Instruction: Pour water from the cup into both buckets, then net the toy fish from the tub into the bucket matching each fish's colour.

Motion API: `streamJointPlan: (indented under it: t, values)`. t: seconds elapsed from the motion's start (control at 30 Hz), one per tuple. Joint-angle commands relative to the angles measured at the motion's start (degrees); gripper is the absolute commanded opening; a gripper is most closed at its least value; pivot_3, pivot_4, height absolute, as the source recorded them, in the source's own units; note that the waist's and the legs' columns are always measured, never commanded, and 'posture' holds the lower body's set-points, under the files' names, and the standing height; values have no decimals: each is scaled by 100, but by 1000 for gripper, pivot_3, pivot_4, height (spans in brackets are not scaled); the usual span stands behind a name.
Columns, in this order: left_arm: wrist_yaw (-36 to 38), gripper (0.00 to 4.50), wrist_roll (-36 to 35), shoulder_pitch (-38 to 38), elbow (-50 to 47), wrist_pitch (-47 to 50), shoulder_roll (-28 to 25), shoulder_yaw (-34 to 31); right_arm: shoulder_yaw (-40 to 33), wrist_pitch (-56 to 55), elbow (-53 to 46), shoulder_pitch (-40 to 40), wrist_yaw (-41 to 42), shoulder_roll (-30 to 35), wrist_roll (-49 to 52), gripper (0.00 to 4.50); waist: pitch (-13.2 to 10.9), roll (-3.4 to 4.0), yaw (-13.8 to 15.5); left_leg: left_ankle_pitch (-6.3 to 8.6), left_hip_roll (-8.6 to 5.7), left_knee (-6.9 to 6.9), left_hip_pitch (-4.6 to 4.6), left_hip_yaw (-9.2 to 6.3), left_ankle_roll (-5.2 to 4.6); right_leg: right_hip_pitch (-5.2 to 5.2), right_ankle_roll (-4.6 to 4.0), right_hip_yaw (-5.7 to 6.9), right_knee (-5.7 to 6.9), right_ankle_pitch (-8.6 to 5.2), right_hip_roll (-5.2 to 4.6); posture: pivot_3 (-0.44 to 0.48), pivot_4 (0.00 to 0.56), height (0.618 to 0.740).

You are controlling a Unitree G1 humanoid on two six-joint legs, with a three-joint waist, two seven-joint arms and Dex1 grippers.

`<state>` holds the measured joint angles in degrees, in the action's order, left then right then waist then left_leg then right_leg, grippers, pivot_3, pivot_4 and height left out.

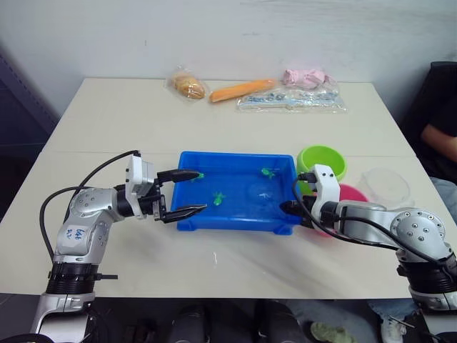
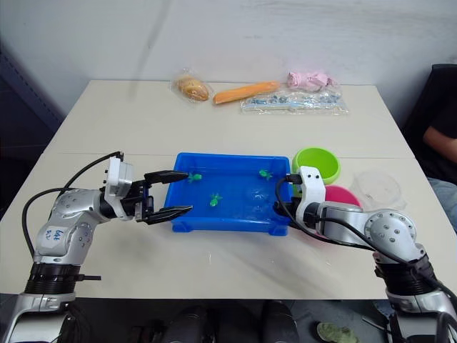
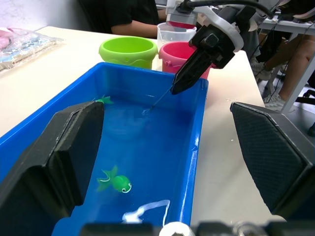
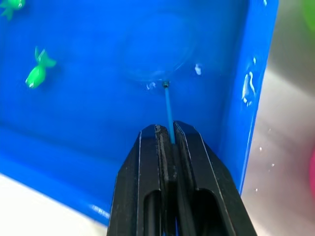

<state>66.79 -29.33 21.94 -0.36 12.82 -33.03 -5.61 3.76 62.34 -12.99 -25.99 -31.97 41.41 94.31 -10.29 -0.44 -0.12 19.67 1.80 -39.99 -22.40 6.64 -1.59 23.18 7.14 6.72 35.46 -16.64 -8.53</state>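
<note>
A blue tub [image 1: 235, 214] sits mid-table [image 1: 214, 121], with three green toy fish in it: one [image 1: 198, 175] at its far left corner, one [image 1: 218, 198] near the middle, one [image 1: 268, 172] by the far wall. The right pincer [image 4: 166, 135], pressed together on the thin blue handle of a small net [image 4: 158, 51], reaches over the tub's right end; the net's clear hoop lies in the tub, apart from the fish. The left pincer [image 1: 191, 191] hangs spread wide at the tub's left end, one finger over the far corner beside a fish, the other over the near rim, holding nothing. Just right of the tub stand the lime green bucket [image 1: 323, 160] and, nearer, the pink bucket [image 1: 351, 193]; the clear cup [image 1: 385, 186] stands right of them. Along the table's far edge lie bagged items, among them an orange carrot-shaped toy [image 1: 243, 90]. A person [image 1: 437, 136] sits at the right.
</note>
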Motion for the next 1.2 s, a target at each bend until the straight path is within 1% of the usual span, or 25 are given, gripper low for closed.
streamJointPlan:
  t: [0.03, 0.17, 0.3, 0.57, 0.83, 0.87, 0.93, 1.0, 1.07, 1.2]
  values:
    - [-25, 4432, -155, -20, -264, 35, -51, -97, -178, -110, 54, -139, -7, -149, -404, 0, 0, 0, -1, 0, 0, 0, -1, 2, 0, 3, 0, -2, 1, 0, 0, 0, 150, 740]
    - [-33, 4432, -148, -35, -280, 49, -62, -115, -191, -135, -57, -178, 232, -161, -847, 0, 0, 0, 4, 0, 0, 0, -3, 6, 0, 9, 0, -6, 4, 0, 0, 0, 150, 740]
    - [-72, 4432, -154, -87, -334, 61, -46, -116, -127, -196, -383, -131, 658, -98, -1323, 0, 0, 0, 4, 0, 0, 0, -3, 9, -2, 11, 0, -9, 4, 0, -1, 0, 150, 740]
    - [-94, 4432, -156, -83, -328, 72, -12, -96, -309, -158, -810, 64, 1130, -169, -1778, 0, 0, 0, -1, 1, 0, 4, -14, 14, -2, 27, 1, -13, 6, 0, 0, 0, 150, 740]
    - [-68, 4432, -144, -38, -276, 56, 33, -54, -500, -81, -1207, 269, 1545, -153, -1987, 0, 0, 0, 0, 1, 0, 5, -17, 15, -2, 30, 1, -13, 4, 0, 0, 0, 150, 740]
    - [-65, 4432, -141, -33, -270, 54, 35, -52, -525, -87, -1272, 293, 1650, -118, -2016, 0, 0, 0, -1, 1, 0, 5, -17, 15, -2, 30, 1, -13, 4, 0, 0, 0, 150, 740]
    - [-60, 4432, -140, -28, -264, 52, 39, -50, -587, -221, -1514, 369, 2123, 3, -2166, 0, 0, 0, 2, 1, 0, 5, -17, 15, -2, 30, 1, -12, 4, 1, 0, 0, 150, 740]
    - [-52, 4432, -137, -24, -253, 46, 40, -49, -731, -218, -1696, 502, 2358, 94, -2155, 0, 0, 0, 6, 1, 0, 7, -18, 13, -2, 31, 1, -10, 2, 0, 1, 0, 150, 740]
    - [-37, 4432, -132, -15, -232, 34, 43, -46, -1029, -194, -1907, 734, 2548, 231, -1944, 0, 0, 0, 15, 2, 0, 7, -20, 13, -4, 30, 1, -10, 0, 1, 1, 0, 150, 740]
    - [1, 4432, -130, 24, -179, 10, 54, -40, -1617, -221, -2180, 1143, 2704, 461, -1544, 0, 0, 0, 17, 3, -2, 6, -22, 13, -7, 30, 4, -10, -3, 2, 0, 0, 150, 740]
